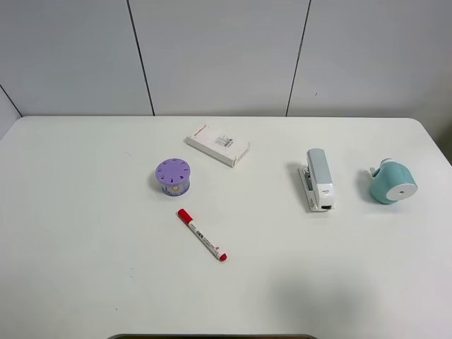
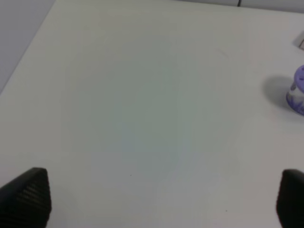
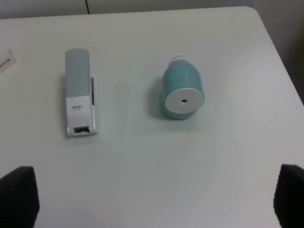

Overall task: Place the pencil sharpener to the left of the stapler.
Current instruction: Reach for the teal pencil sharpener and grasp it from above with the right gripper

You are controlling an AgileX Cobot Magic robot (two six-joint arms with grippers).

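Observation:
The teal pencil sharpener (image 1: 393, 182) lies on its side at the table's right, white round face toward the front; the right wrist view shows it too (image 3: 182, 93). To its left lies the silver-grey and white stapler (image 1: 318, 179), also in the right wrist view (image 3: 80, 92). My right gripper (image 3: 154, 202) is open, its dark fingertips wide apart, hovering short of both objects with nothing between them. My left gripper (image 2: 164, 197) is open over bare table at the left. Neither gripper shows in the exterior high view.
A purple round holed container (image 1: 173, 176) stands left of centre, seen at the edge of the left wrist view (image 2: 297, 91). A flat white box (image 1: 217, 145) lies behind it. A red-capped marker (image 1: 202, 235) lies in front. The white table (image 1: 85, 233) ends near the sharpener's right.

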